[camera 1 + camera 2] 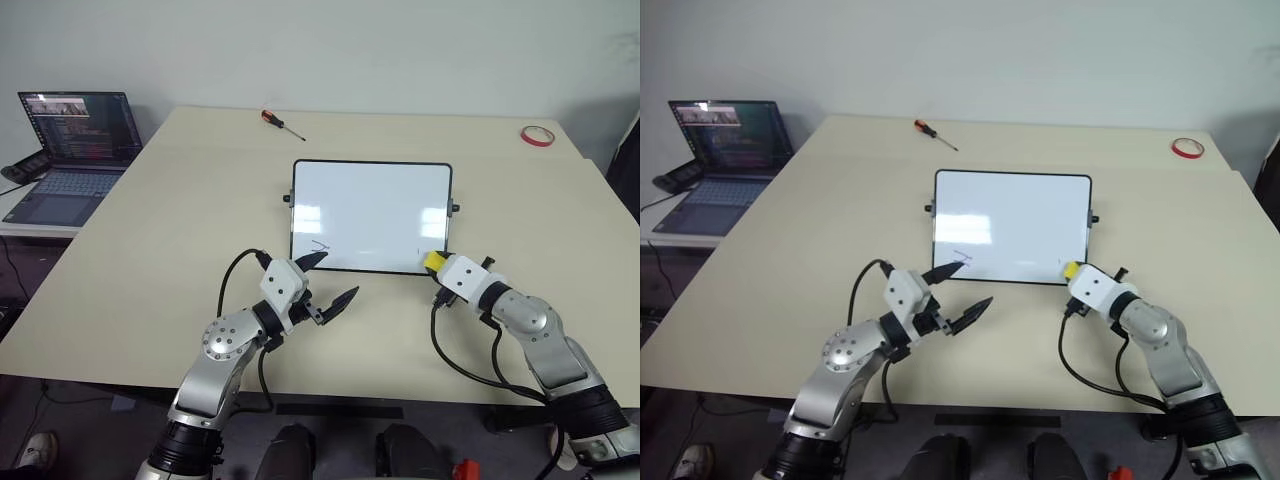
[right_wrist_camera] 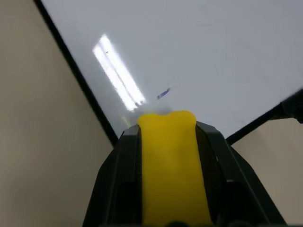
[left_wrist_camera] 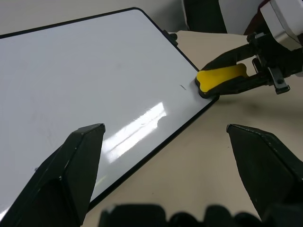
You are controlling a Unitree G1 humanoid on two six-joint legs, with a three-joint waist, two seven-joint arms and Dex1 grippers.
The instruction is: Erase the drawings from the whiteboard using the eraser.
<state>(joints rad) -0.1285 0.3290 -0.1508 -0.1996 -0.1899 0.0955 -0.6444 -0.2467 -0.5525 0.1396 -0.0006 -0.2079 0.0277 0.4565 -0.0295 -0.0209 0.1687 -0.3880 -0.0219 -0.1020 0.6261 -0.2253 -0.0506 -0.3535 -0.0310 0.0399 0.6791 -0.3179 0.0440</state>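
We judge the job partly done. Most of the whiteboard [image 1: 372,215] reads clean, yet at least 2 marks remain. Our right gripper [image 1: 436,264] has its fingers clamped tight on the yellow eraser [image 1: 434,262], which sits at the board's near right corner, its tip on or just over the frame edge; we can't tell if it presses the surface. A tiny blue-black dash [image 2: 163,93], one of the drawings, lies just ahead of the eraser tip, barely beyond it. A second scribble [image 1: 321,245] sits well off to that gripper's left, close to the upper fingertip of our left gripper [image 1: 333,283], near the board's near left corner. A 3rd mark we can't make out.

Our left gripper holds nothing, jaws spread wide, hovering beside the board's near edge, approx level.

Left to do, in our judgement: push the eraser fwd over the dash, then sweep across to the far scribble.

Containers: none on the table [image 1: 180,230]. Beyond both grippers, past the board, lie a screwdriver [image 1: 282,123] and a red tape ring [image 1: 537,135], well apart. A laptop [image 1: 72,150] stands open far to the left gripper's left.
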